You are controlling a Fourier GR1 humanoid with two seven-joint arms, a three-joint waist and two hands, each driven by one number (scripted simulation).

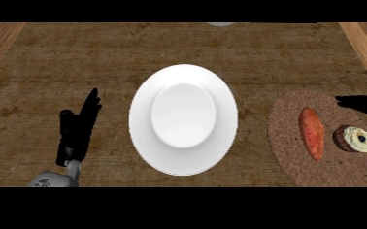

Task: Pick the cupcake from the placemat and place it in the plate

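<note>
You were at the very start of the pick: the cupcake (352, 139) sat untouched on the round woven placemat (290, 162) at the right edge of the head view, just beside an orange, carrot-like piece (312, 133) lying lengthwise on the same mat. The white plate (143, 102) stood bare in the middle of the bench (86, 58), close to the placemat's left rim but not overlapping it.

Your left hand (77, 128) rested at the lower left, fingers straight and held together, pointing up the view, holding nothing and well apart from the plate. Of your right hand (353, 100) only dark fingertips showed at the right edge, just above the cupcake; you could not tell from this whether they were spread or curled.

By my judgement the reach was only beginning. Your next move called for bringing the right hand down over the cupcake and closing round it without nudging the orange piece beside it. After that you would have needed a lift clear of the mat and a short carry leftward to the plate's centre.
</note>
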